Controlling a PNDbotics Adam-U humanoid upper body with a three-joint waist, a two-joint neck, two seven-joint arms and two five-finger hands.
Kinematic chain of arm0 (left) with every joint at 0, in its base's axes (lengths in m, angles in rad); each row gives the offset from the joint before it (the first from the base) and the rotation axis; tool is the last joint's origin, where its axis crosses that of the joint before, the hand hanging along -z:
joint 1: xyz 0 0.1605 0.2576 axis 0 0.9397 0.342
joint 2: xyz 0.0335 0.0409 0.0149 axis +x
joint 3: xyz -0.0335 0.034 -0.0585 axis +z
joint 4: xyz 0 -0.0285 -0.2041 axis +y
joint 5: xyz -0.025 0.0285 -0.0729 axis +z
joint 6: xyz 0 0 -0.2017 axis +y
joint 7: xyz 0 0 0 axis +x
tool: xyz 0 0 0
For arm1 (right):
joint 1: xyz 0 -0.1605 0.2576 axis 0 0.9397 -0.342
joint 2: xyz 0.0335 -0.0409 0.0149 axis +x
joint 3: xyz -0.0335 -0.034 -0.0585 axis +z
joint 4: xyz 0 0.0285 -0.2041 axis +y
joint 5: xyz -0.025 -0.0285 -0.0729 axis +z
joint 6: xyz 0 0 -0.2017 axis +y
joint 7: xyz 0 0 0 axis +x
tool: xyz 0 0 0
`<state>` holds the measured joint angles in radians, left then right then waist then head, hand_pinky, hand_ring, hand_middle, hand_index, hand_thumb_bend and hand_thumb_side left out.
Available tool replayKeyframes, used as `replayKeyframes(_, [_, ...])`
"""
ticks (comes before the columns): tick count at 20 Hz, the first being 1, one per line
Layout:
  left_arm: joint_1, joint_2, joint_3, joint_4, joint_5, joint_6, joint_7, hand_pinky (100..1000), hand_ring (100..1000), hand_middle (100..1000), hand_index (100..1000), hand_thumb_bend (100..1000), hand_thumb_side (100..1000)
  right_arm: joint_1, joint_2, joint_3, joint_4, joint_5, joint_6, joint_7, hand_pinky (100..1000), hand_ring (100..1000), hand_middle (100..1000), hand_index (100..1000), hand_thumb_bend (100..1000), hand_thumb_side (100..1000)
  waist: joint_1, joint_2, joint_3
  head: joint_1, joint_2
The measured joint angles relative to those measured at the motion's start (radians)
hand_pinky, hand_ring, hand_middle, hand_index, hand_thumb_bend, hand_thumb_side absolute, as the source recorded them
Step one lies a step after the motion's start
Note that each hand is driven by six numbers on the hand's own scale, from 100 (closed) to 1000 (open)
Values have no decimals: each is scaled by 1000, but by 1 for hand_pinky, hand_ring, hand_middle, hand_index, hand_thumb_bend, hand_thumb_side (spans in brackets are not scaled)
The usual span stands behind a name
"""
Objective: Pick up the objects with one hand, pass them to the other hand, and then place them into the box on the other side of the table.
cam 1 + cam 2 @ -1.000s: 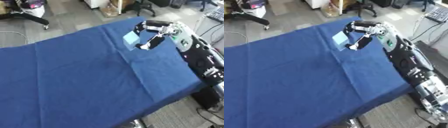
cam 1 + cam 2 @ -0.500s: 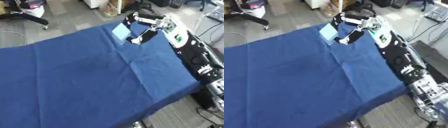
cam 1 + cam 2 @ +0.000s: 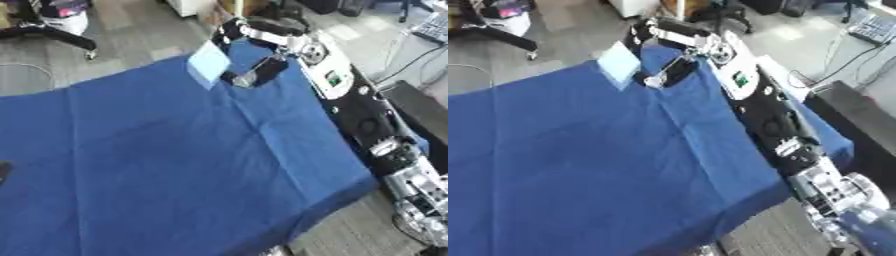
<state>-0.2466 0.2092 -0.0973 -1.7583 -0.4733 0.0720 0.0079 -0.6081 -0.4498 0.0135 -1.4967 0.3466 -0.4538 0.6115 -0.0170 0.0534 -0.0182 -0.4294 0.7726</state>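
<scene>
1. Left eye view: my right hand [image 3: 254,55] is at the upper middle of the frame, fingers curled around a light-blue cube [image 3: 209,63].
2. The object is held tilted over the blue table [image 3: 175,160].

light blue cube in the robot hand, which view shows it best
The left eye view: the light blue cube sits clear of the picture's edge, held up by the right robot hand over the blue table. The right eye view shows the same cube, about the same size.
</scene>
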Motion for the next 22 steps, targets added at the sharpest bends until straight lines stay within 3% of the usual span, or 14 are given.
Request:
replayKeyframes(9, [-45,-14,-65,102,-100,-25,-27,768,665,664,788,731,501,-21,138,17,-72,-60,33,60,816,796,670,477,103,135,0,0,-8,0,0])
replayKeyframes(14, [-103,-51,-129,185,-184,-58,-33,787,700,701,812,776,488,-27,220,37,-102,-92,54,97,813,794,667,475,100,140,0,0,-11,5,0])
replayKeyframes(22, [-184,-129,-196,291,-316,-88,63,798,724,726,827,880,449,-28,308,63,-120,-124,76,149,810,792,664,473,100,144,0,0,-11,35,0])
